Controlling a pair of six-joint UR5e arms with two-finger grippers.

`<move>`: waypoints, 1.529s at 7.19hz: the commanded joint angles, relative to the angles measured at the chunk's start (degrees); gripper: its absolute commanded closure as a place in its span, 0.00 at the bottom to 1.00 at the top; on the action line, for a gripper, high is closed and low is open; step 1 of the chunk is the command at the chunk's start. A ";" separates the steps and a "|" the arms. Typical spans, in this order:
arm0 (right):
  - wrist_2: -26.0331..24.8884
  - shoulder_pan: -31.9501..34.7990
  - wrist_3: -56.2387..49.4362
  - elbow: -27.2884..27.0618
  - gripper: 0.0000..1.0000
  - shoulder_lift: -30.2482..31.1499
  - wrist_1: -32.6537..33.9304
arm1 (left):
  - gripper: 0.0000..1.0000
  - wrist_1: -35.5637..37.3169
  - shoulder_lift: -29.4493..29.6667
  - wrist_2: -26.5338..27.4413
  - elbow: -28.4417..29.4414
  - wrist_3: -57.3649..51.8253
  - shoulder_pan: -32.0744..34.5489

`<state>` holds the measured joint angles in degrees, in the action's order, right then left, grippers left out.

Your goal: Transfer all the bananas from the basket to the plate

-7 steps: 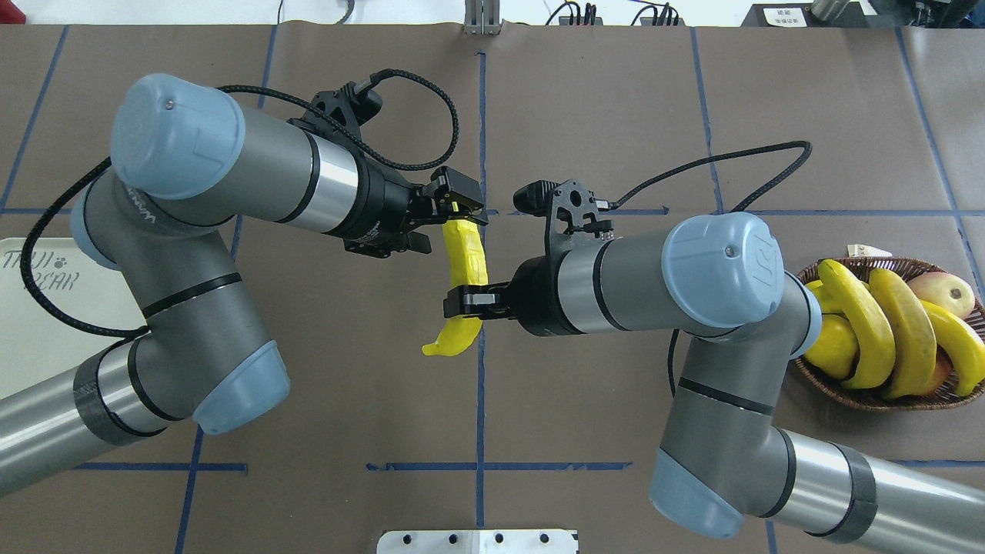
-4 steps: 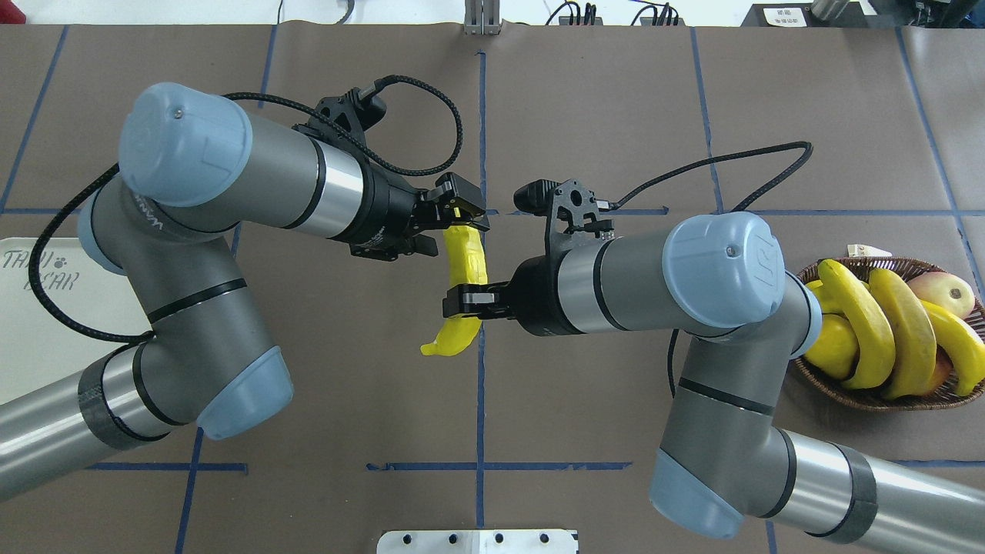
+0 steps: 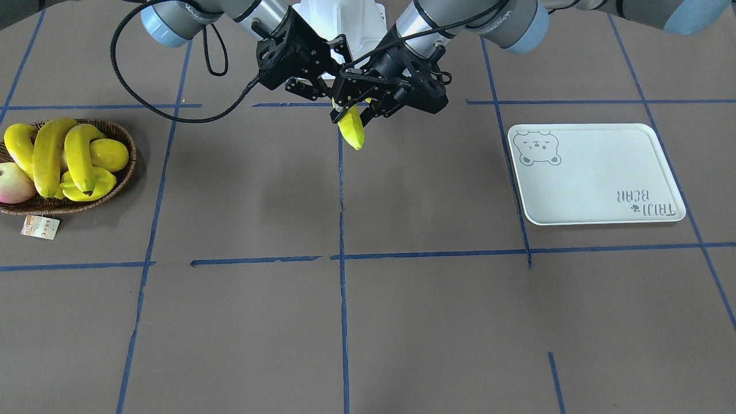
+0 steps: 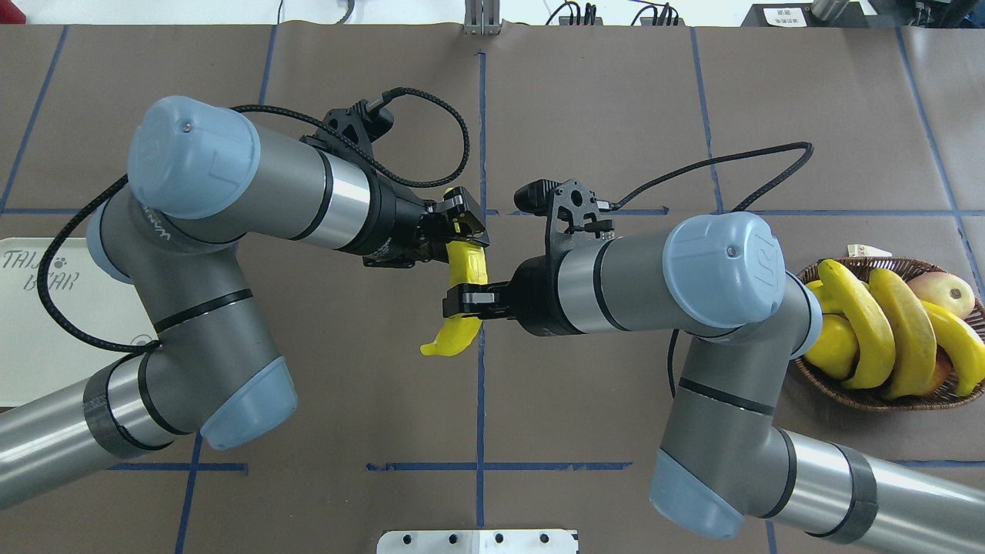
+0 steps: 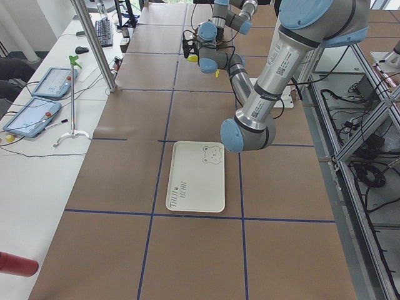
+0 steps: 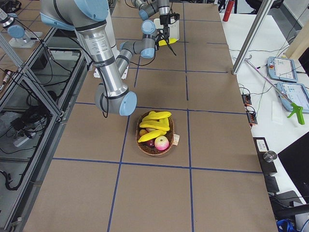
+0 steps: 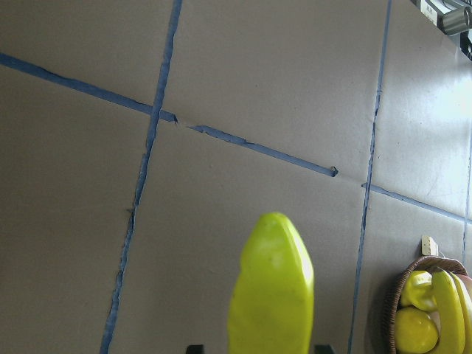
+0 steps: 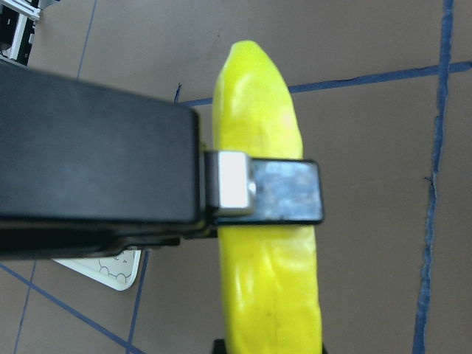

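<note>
One yellow banana (image 4: pixel 466 265) hangs in the air over the table's middle; it also shows in the front view (image 3: pixel 352 131). My right gripper (image 4: pixel 464 302) is shut on its middle. My left gripper (image 4: pixel 462 221) is open around its far end; the left wrist view shows the banana (image 7: pixel 271 287) between the fingers with a small gap on one side. In the right wrist view a left finger (image 8: pixel 262 193) crosses the banana (image 8: pixel 258 118). Three bananas (image 4: pixel 866 323) lie in the wicker basket (image 4: pixel 866 398) at the right. The plate (image 3: pixel 598 178) is bare; the left arm partly hides it overhead (image 4: pixel 31 338).
The basket (image 3: pixel 132 155) also holds a lemon (image 3: pixel 109 154) and an apple (image 3: pixel 12 183), and a price tag (image 3: pixel 40 227) lies beside it. Blue tape lines cross the brown table. A white base plate (image 4: pixel 477 541) sits at the near edge.
My left gripper has slid further along the banana's far end, toward the right gripper. The right gripper and the banana have stayed in place.
</note>
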<state>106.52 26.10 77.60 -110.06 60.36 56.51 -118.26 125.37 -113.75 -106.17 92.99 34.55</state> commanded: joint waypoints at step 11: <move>7.46 6.23 1.86 -4.71 0.01 1.69 15.86 | 1.00 0.74 -20.20 -0.60 -2.81 -0.97 9.99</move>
<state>113.15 30.86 79.73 -113.58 61.58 66.88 -117.68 110.21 -114.21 -108.13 92.03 41.90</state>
